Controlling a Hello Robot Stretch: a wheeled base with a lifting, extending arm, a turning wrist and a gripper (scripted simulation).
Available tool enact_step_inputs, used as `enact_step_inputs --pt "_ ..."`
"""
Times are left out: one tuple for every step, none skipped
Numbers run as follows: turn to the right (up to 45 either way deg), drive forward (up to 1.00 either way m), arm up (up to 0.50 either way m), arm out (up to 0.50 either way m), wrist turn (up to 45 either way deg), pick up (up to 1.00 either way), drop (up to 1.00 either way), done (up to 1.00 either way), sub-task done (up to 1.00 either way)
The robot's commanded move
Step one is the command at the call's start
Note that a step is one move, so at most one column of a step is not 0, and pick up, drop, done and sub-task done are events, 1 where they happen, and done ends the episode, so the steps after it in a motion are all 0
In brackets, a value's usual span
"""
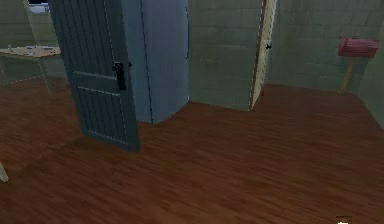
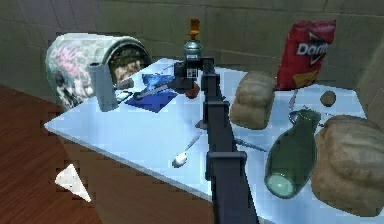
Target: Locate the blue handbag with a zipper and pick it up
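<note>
On the pale tabletop (image 2: 120, 125) in the arm side view lies a flat blue thing (image 2: 155, 88) with white patches, which may be the handbag. Left of it a round patterned bag (image 2: 85, 62) in green and pink lies on its side, with a grey upright piece (image 2: 103, 85) in front. The dark arm (image 2: 222, 150) rises from the bottom edge, and the gripper (image 2: 180, 74) stands at its far end, just right of the blue thing. Table items lie at and behind the gripper, so I cannot tell whether it holds anything.
The table also bears an orange-capped bottle (image 2: 195, 38), a red snack bag (image 2: 305, 50), two bread loaves (image 2: 252, 98) (image 2: 350, 160), a lying green bottle (image 2: 290, 150) and a spoon (image 2: 185, 155). In the forward view stand a grey-blue open door (image 1: 95, 70), a cream door (image 1: 262, 50) and a wood floor (image 1: 230, 160).
</note>
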Motion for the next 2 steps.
enact_step_inputs --pt "0.0 0.0 0.08 0.0 0.0 0.0 0.0 0.0 0.0" --pt "0.0 0.0 0.0 0.0 0.0 0.0 0.0 1.0 0.0"
